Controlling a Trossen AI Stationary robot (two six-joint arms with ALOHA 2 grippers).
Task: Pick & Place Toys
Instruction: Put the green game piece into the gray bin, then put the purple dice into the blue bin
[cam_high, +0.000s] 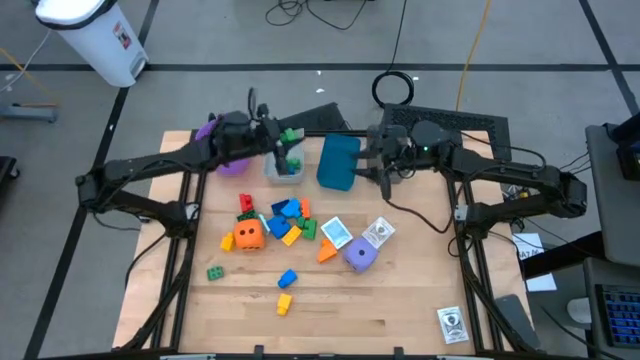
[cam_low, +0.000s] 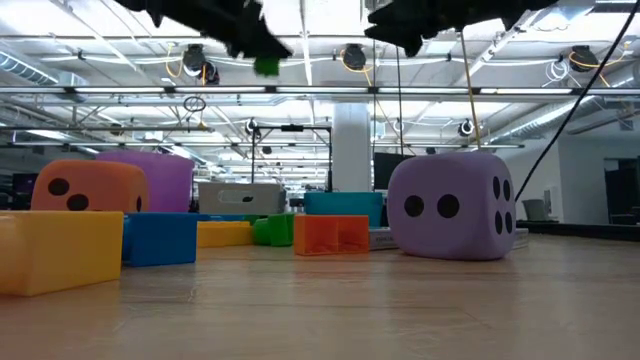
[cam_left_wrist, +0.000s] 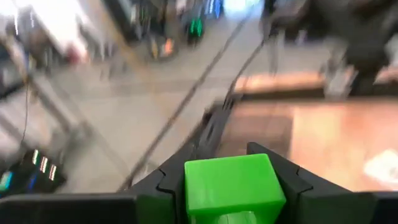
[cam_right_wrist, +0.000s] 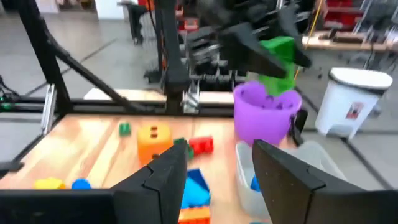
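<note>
Left gripper (cam_high: 288, 140) pinching a green brick (cam_left_wrist: 232, 187) between its fingers, hanging in the air high above the clear bin (cam_high: 284, 168), with the purple cup (cam_right_wrist: 266, 115) just beside. Right gripper (cam_high: 384, 170) waiting beside the blue bin (cam_high: 339, 162), fingers (cam_right_wrist: 163, 180) standing partly apart, gripping nothing. Remaining bricks and both dice lying on the table (cam_high: 400, 300), below and well apart from both grippers.

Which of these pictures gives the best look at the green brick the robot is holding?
The left wrist view: the green brick fills the foreground, clamped in the left gripper. The right wrist view shows it from afar, above the purple cup. In the high and low views it is only a small green spot.
</note>
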